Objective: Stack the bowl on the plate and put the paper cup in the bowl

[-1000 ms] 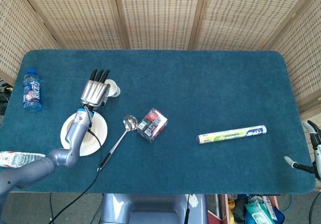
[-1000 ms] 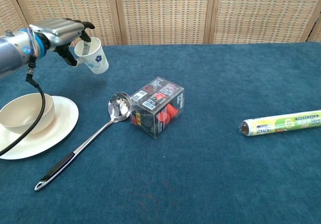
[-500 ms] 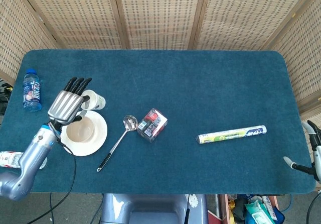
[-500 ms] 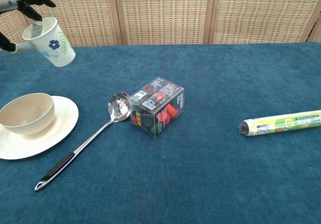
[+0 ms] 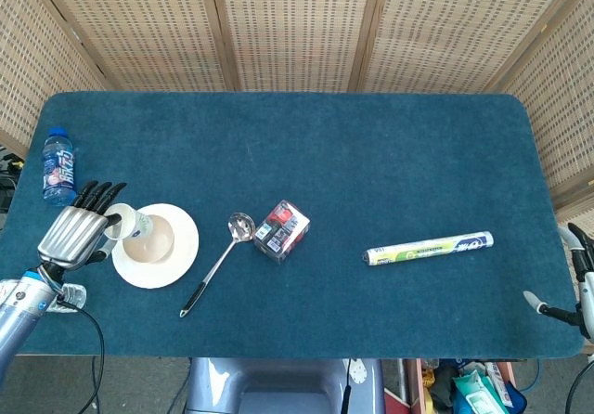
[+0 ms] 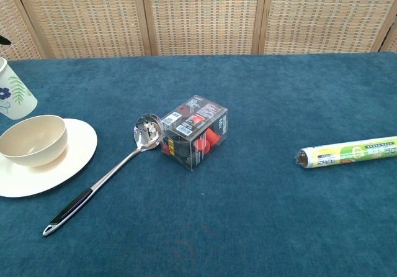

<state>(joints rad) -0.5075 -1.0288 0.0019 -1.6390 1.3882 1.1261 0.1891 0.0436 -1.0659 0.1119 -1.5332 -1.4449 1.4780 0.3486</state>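
In the head view my left hand (image 5: 72,235) is off the left rim of the white plate (image 5: 184,247) and holds the paper cup (image 5: 122,221) beside the beige bowl (image 5: 151,240). The bowl stands on the plate. The chest view shows the flower-printed cup (image 6: 13,97) tilted at the left edge, just above and left of the bowl (image 6: 32,139) on the plate (image 6: 71,156); the hand itself is out of that frame. Only part of my right hand (image 5: 583,284) shows beyond the table's right edge, fingers apart and holding nothing.
A steel ladle (image 5: 218,263) lies right of the plate, then a clear box of red items (image 5: 281,230). A wrapped roll (image 5: 429,247) lies further right. One water bottle (image 5: 58,165) lies at the far left; another lies by the left wrist (image 5: 28,293).
My left hand has carried the cup leftward and toward the front, from beyond the plate to its left side. The bowl, plate and right hand have not moved.
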